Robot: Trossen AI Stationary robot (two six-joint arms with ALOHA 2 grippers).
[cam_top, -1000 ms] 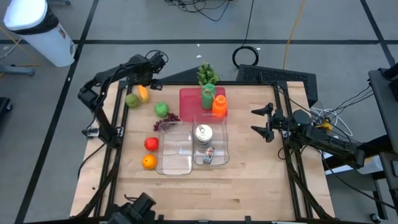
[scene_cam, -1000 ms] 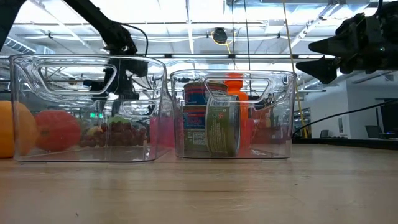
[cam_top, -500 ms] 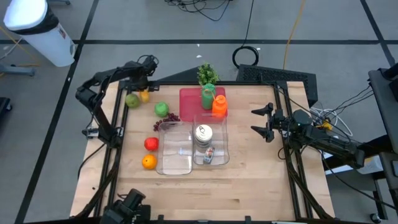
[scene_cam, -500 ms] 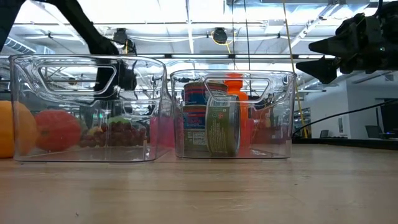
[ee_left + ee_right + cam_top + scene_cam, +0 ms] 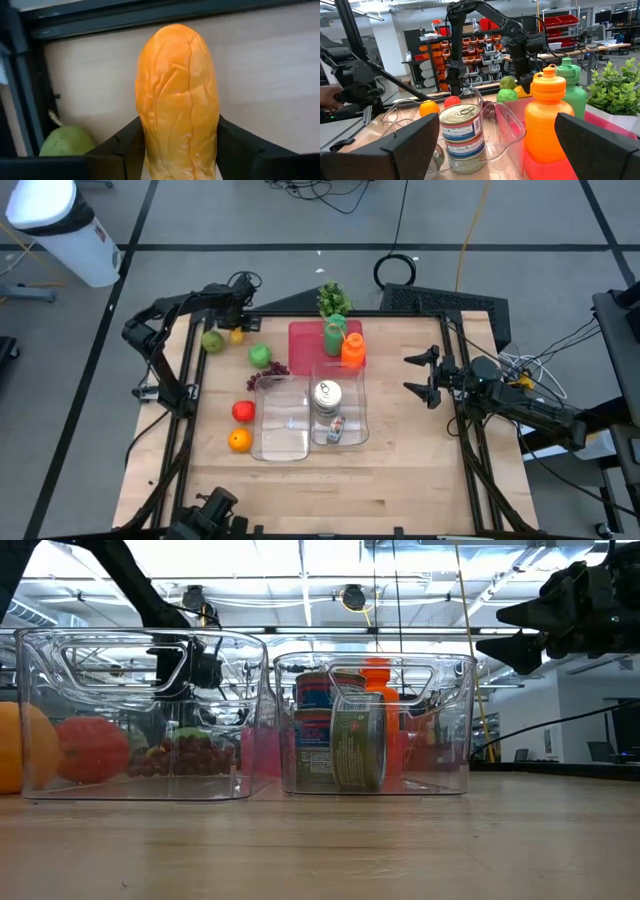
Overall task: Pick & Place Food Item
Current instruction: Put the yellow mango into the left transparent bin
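A yellow-orange, elongated fruit (image 5: 177, 100) lies on the table at the far left; in the high view (image 5: 236, 336) it is partly hidden under my left gripper. My left gripper (image 5: 236, 320) stands over it, its fingers shut on its two sides. A green pear (image 5: 67, 141) lies right beside it (image 5: 212, 341). My right gripper (image 5: 425, 376) hangs open and empty above the table's right side. My left gripper pinches the yellow-orange fruit between its two fingers, one on each long side (image 5: 142, 140) near the end closest to the wrist. The fingers (image 5: 235, 150) point down, across the fruit's length. The fruit seems to lie on the table; the gripper hides its underside.
A green round fruit (image 5: 260, 355), grapes (image 5: 272, 369), a red fruit (image 5: 243, 411) and an orange (image 5: 239, 440) lie left of two clear bins (image 5: 282, 442). The right bin (image 5: 360, 430) holds cans. Bottles stand on a red tray (image 5: 305, 340). A plant (image 5: 333, 298) stands at the far edge.
My left gripper has come down toward the table at the far left, onto the yellow-orange fruit, which has stayed in place beside the pear.
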